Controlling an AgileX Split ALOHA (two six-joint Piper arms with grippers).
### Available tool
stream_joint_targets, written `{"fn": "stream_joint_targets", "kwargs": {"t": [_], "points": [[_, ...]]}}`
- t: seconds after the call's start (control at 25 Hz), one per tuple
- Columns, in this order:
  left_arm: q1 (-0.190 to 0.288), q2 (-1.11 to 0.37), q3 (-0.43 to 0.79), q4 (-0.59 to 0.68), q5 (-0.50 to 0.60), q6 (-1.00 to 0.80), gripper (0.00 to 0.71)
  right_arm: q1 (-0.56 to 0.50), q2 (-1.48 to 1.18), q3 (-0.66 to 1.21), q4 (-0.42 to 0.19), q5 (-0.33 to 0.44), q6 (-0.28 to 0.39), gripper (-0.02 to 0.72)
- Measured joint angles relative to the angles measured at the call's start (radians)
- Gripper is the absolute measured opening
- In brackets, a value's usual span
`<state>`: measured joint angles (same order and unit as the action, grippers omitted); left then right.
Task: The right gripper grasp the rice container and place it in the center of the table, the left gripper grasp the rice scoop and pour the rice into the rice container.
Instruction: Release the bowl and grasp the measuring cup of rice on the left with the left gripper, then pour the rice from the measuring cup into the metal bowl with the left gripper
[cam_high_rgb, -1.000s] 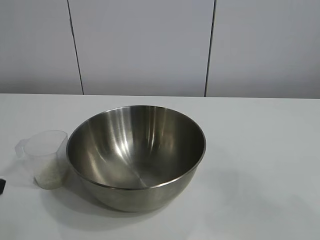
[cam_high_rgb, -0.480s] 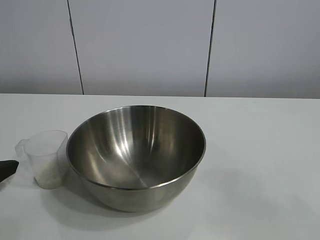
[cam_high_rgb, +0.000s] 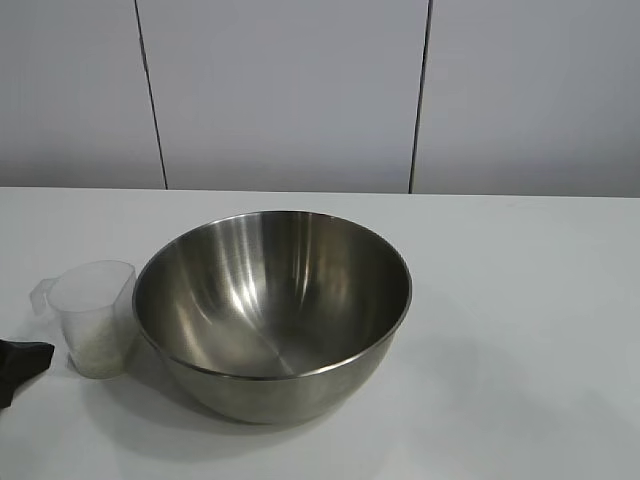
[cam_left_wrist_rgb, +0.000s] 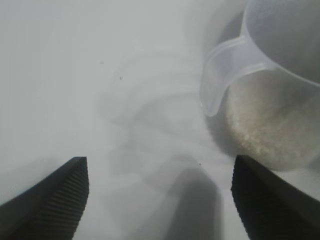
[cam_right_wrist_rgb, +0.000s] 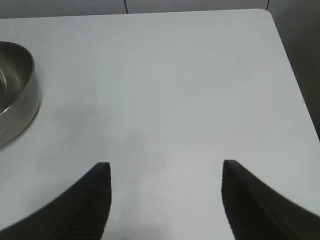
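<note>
1. Bowl placement looks done: the large shiny round steel bowl (cam_high_rgb: 272, 312) sits mid-worktop (cam_high_rgb: 520, 300).
2. Small clear plastic rice scoop (cam_high_rgb: 95, 330), just beside it towards the left edge, is approached by the wide-open, empty left pincer (cam_left_wrist_rgb: 159, 200).
3. Right pincer (cam_right_wrist_rgb: 166, 200) is parked open and empty.
4. Next, the scoop must be straddled and gripped.

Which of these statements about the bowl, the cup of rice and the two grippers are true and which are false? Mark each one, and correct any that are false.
1. The rice container stands upright on the table. True.
2. The rice already lies in the steel bowl. False: the bowl is empty, and the rice is in the rice scoop.
3. The left gripper has closed on the scoop. False: its jaws stand open, short of the scoop.
4. The scoop stands beside the bowl, at its left in the exterior view. True.
5. The right gripper holds the bowl. False: it is open, with bare table between its fingers.
</note>
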<state>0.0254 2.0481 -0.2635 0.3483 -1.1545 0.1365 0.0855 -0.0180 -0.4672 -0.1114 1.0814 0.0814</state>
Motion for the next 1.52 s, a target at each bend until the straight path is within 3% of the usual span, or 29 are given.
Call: {"fn": "stream_joint_targets", "kwargs": {"t": [0.56, 0.68, 0.84, 0.92, 1.12, 1.52], "points": [[0.0, 0.001, -0.077, -0.001, -0.001, -0.172, 0.557, 0.0, 0.0, 0.0, 0.0, 0.0, 0.0, 0.442], [0.0, 0.001, -0.077, 0.001, -0.001, -0.175, 0.451, 0.0, 0.0, 0.0, 0.0, 0.0, 0.0, 0.442], [0.0, 0.001, -0.077, 0.02, -0.001, -0.171, 0.136, 0.0, 0.0, 0.0, 0.0, 0.0, 0.0, 0.442], [0.0, -0.005, -0.077, 0.041, -0.001, -0.16, 0.053, 0.0, 0.0, 0.0, 0.0, 0.0, 0.0, 0.442], [0.0, -0.045, -0.077, 0.062, 0.007, -0.154, 0.01, 0.0, 0.0, 0.0, 0.0, -0.001, 0.0, 0.442], [-0.003, -0.213, -0.077, 0.056, 0.008, -0.125, 0.006, 0.0, 0.0, 0.0, 0.0, 0.0, 0.0, 0.442]]}}
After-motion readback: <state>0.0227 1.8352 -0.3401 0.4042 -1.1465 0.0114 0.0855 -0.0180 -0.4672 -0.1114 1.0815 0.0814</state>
